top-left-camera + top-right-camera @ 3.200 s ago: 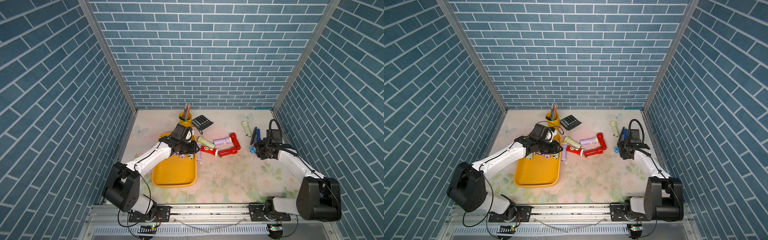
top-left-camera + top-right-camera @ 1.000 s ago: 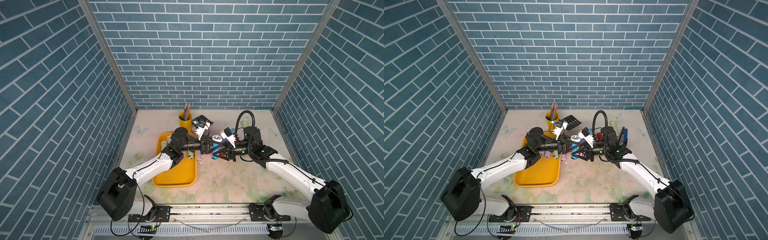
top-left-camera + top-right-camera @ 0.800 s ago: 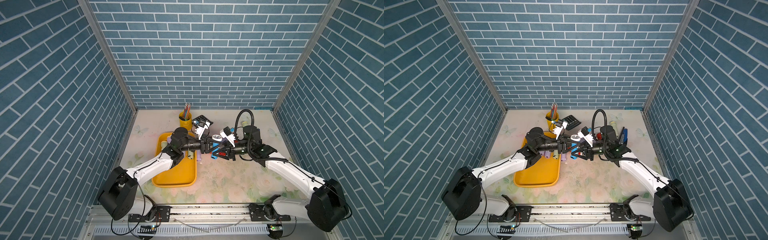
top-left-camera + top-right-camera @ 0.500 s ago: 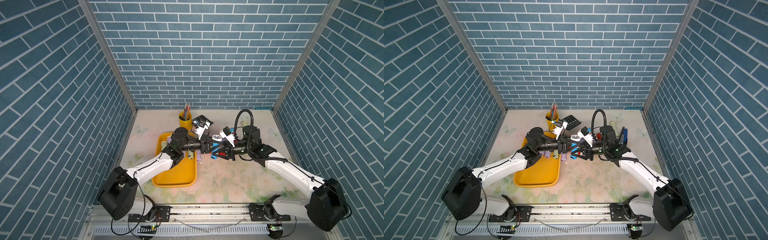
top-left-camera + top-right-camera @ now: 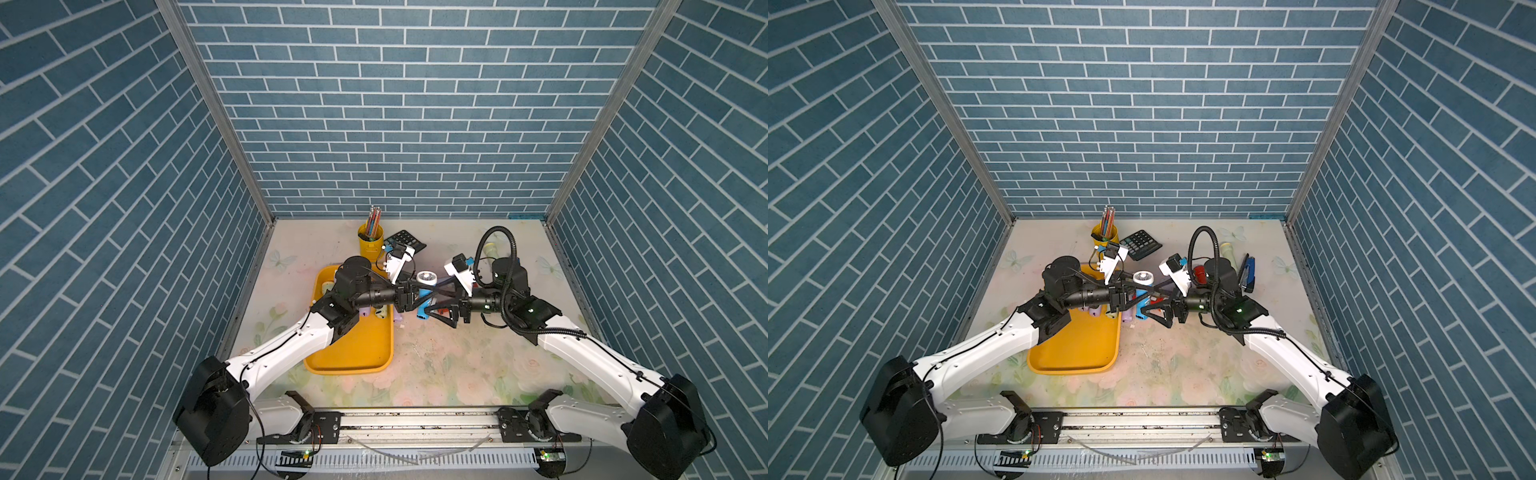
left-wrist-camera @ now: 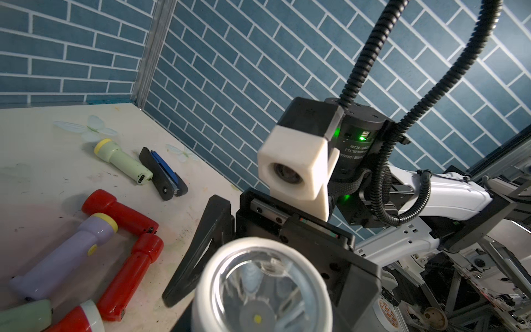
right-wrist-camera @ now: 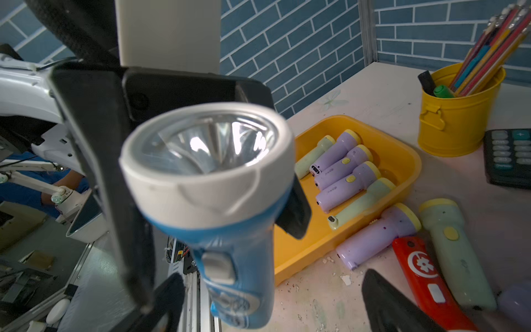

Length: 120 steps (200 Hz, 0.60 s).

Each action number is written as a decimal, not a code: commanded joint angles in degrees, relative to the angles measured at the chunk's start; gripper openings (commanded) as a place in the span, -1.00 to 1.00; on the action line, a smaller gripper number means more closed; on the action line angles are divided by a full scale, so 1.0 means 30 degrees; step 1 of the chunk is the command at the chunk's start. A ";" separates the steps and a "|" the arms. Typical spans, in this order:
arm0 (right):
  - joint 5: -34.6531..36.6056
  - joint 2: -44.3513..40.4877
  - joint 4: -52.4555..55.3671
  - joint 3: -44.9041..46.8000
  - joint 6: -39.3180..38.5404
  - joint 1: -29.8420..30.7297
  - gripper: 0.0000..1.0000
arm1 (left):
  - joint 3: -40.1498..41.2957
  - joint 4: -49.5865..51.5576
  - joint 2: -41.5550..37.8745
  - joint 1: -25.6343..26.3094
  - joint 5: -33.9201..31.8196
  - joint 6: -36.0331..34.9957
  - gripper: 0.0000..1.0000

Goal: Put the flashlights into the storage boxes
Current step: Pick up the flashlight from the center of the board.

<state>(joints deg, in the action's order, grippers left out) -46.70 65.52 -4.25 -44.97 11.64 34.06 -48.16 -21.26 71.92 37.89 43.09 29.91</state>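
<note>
The right pincer [image 5: 428, 300] has just let go. A moment ago its jaws were pressed together on the blue flashlight [image 7: 230, 230]. Now they stand spread very wide, one on each side of the body, and they seem to touch nothing. I judge that the handover is done and that the flashlight now depends on the left pincer [image 5: 409, 296] alone. This is the arm on the side of the tray [image 7: 301, 253], so the carry into the tray can follow, once the right arm has moved clear.

The left pincer is only partly closed, because it clamps the blue body just under the white head. The flashlight is in the air, tilted with the head up. It is just outside the long side of the tray that faces the right arm, not yet over the tray.

Inside the tray, at its far end, five flashlights lie in a row: three lilac ones [image 7: 342, 166] and two pale green ones [image 7: 362, 201]. Close against the same long side, outside, lies one more lilac flashlight [image 7: 379, 235]. A pale green one [image 7: 454, 253] and a red one [image 7: 425, 273] lie next to it. Farther from the tray lie two red flashlights [image 6: 120, 212] and a lilac one [image 6: 63, 258]. Well apart from it, another green flashlight [image 6: 120, 158] lies beside the stapler [image 6: 163, 175].
</note>
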 commanded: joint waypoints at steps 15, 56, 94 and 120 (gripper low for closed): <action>0.1534 -0.1314 -0.0779 0.1182 0.0218 -0.0046 0.98 | -0.0266 0.4881 -0.1056 -0.0235 -0.2693 -0.1463 -0.43; 0.3162 -0.2484 -0.0766 0.2220 0.0273 -0.0045 0.98 | -0.1152 1.3973 -0.1601 -0.1128 -0.6346 -0.1884 -0.43; 0.3465 -0.2332 -0.0809 0.2511 0.0719 -0.0050 0.99 | 0.0612 1.6303 -0.1885 -0.2789 -0.6753 0.0541 -0.42; 0.3466 -0.2095 -0.0809 0.2480 0.0836 -0.0074 0.98 | 0.1690 1.6103 -0.1425 -0.2953 -0.6721 0.1402 -0.39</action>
<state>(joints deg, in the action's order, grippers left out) -37.19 58.74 -5.19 -38.48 13.34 34.06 -45.60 23.18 67.20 29.36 23.75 30.50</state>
